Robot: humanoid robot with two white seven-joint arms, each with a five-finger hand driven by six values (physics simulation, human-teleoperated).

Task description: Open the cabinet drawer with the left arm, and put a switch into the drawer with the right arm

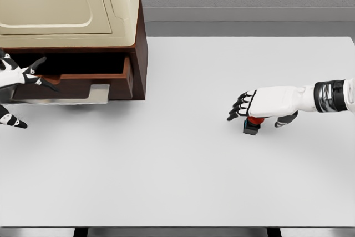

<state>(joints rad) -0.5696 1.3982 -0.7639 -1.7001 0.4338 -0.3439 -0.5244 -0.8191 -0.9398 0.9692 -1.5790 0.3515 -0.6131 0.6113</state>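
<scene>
Drawer stands pulled out with left hand spread at its front, apparently keeping it accessible, while right hand hovers over the switch on the counter, fingers extended, not gripping.

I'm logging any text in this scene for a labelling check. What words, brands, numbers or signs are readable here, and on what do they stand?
None: no readable text shows in the head view.
Cabinet and open drawer: plain wood, no lettering.
Cream appliance on top of the cabinet: no visible markings.
Switch under the right hand: red and dark, too small to show any label.
Table: blank white.
</scene>
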